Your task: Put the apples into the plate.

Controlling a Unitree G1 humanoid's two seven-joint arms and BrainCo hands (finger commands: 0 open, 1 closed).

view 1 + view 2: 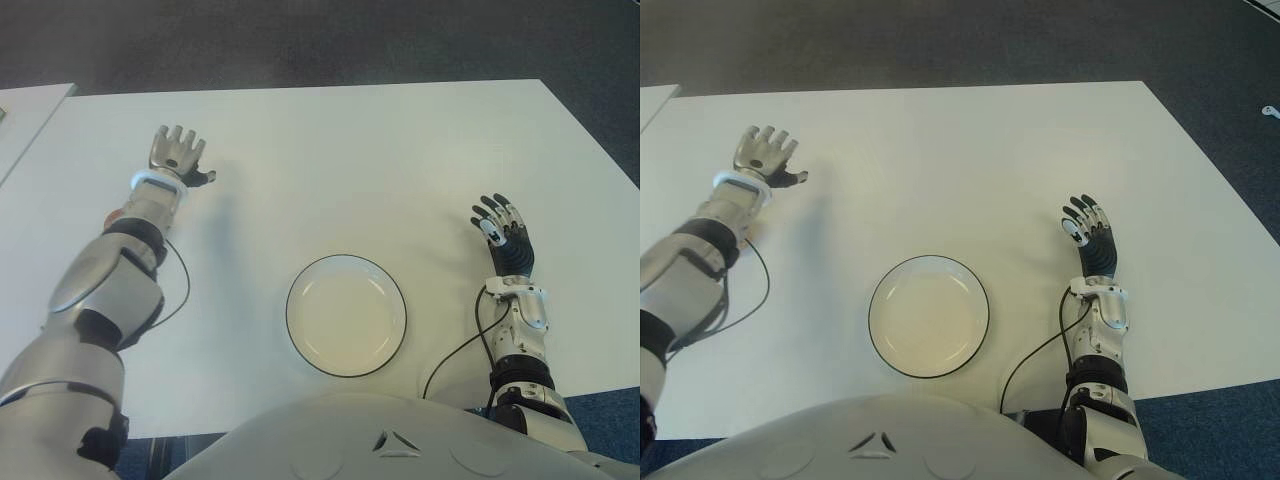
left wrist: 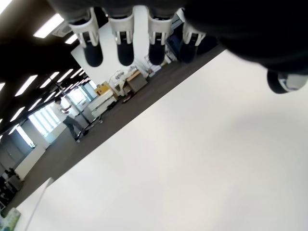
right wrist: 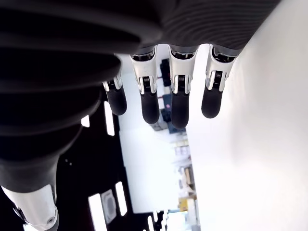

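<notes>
White plate (image 1: 300,335) holds nothing; left robot hand (image 1: 177,156) and right robot hand (image 1: 504,232) both released

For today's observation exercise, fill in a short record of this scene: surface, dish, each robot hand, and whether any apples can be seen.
surface: white table
dish: white plate with dark rim, near the robot, nothing in it
left hand: far left of the plate, fingers spread, holding nothing
right hand: right of the plate, fingers extended, holding nothing
apples: one partly visible in the left eye view, mostly hidden behind the left forearm
task status: not yet begun
</notes>
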